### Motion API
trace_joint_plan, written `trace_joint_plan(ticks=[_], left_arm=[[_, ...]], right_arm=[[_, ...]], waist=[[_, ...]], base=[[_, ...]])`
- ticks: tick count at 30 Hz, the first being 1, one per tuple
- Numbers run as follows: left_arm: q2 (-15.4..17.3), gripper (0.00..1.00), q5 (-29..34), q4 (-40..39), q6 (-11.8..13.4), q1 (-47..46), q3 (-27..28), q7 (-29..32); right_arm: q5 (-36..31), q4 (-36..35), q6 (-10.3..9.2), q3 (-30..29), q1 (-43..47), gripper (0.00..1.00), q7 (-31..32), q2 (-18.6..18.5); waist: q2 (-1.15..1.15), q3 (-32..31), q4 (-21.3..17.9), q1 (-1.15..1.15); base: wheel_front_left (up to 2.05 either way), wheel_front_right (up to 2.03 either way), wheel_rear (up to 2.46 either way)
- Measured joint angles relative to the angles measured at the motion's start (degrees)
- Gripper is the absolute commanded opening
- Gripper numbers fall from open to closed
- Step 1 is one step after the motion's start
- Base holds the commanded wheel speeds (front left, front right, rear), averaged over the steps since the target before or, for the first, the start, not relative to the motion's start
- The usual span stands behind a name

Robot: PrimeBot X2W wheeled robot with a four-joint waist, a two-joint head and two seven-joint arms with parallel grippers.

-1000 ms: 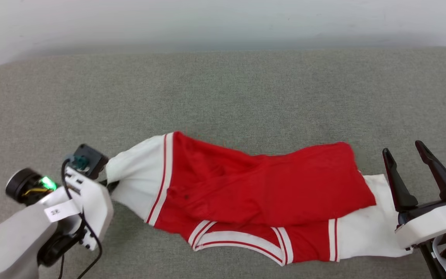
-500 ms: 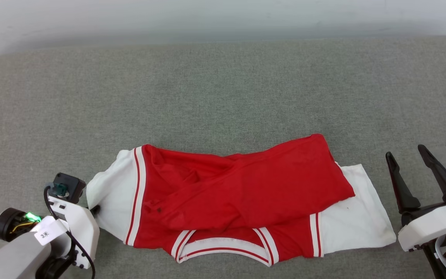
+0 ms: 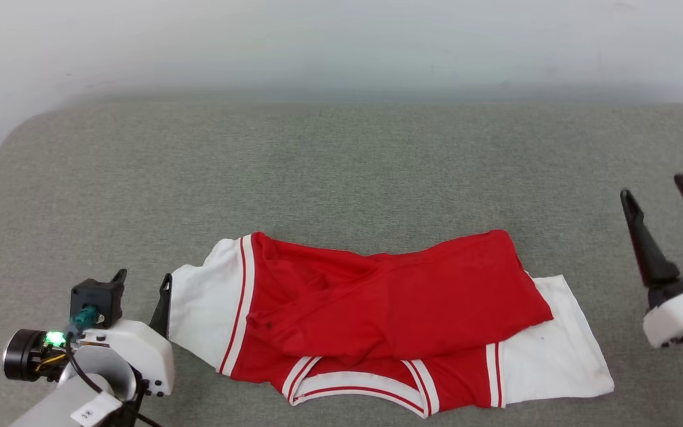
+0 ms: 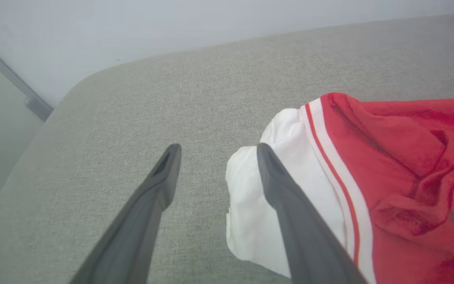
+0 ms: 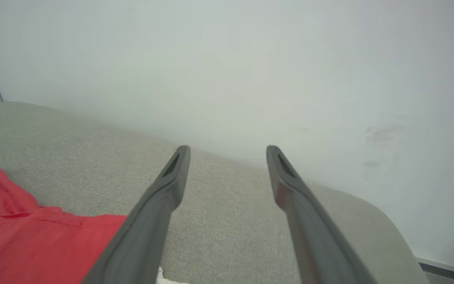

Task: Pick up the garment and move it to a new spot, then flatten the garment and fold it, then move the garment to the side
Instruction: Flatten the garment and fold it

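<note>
Left fingers [image 4: 284, 201] parted beside garment [image 4: 400, 157], right fingers [image 5: 294, 197] facing wall [image 5: 250, 59]

The light was bright, soft and even, with no hard glare. In the head view the wall [image 3: 341, 41], from ten to two o'clock, was washed pale and hazy, and its line against the grey pad [image 3: 341, 160] was smeared. The shirt [image 3: 389, 302] was sharp and cast only a faint, soft shadow toward seven o'clock. A small green light [image 3: 54, 338] bloomed at eight o'clock. In the wrist views the dark fingers [image 4: 148, 213] blurred toward six o'clock, and the pad's edge bowed near the corners.
</note>
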Motion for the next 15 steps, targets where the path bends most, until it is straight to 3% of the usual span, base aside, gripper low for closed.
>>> trace_joint_plan(ticks=[4,8,15], left_arm=[[-1.3,1.0,3.8,-5.6,5.2,3.1,4.0,-0.8],[-3.4,1.0,11.1,-12.6,9.0,6.7,10.2,-0.9],[-9.2,1.0,22.6,-20.5,11.3,12.9,19.3,-1.0]], right_arm=[[1.9,-2.3,0.0,2.5,-4.4,1.0,3.5,-3.6],[6.1,-3.2,0.01,8.5,-9.0,1.0,11.8,-9.0],[18.2,-2.3,0.0,22.0,-18.7,1.0,31.3,-18.8]], waist=[[0.0,-0.6,1.3,0.0],[0.0,-0.2,2.4,0.0],[0.0,1.9,4.3,0.0]], base=[[0.0,0.0,0.0],[0.0,0.0,0.0],[0.0,0.0,0.0]])
